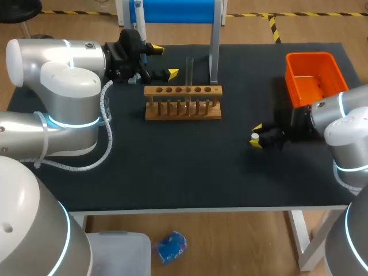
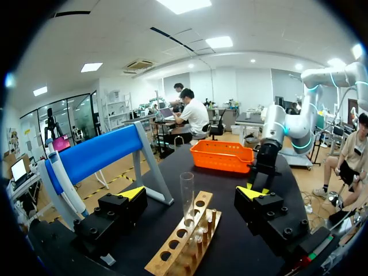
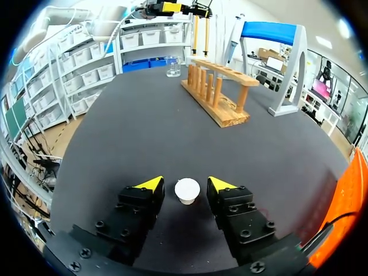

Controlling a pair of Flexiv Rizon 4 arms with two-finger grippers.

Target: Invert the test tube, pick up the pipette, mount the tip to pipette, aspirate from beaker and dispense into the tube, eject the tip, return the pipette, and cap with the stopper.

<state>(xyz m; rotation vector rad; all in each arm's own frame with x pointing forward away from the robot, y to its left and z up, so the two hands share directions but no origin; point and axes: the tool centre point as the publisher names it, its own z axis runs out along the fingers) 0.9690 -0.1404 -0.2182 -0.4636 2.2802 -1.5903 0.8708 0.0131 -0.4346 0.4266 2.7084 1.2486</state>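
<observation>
My left gripper (image 1: 164,61) is near the back left part of the table (image 1: 172,172). Its fingers are wide open and hold nothing. They point along the table at the wooden rack (image 1: 183,109), so the glass tube (image 2: 187,198) sits just ahead, in line with the gap between them. I think the gripper waits there so it can slide in and grab the tube from the side.

The tube stands up straight in a hole of the rack, near the middle of the back edge. The rack keeps it from rolling or falling over. Behind the rack is the blue stand (image 2: 98,152). The pipette (image 2: 62,183) hangs on it, so its thin end touches nothing. A small glass beaker (image 3: 173,68) sits past the rack's far end, toward the left edge.

My right gripper (image 1: 256,136) is low over the table, near the right edge. Its fingers are open, with the little white stopper (image 3: 187,190) sitting on the table between them. They do not touch it. I think they are lined up to pinch it. The orange box (image 1: 313,75) is in the back right corner, maybe for used tips.
</observation>
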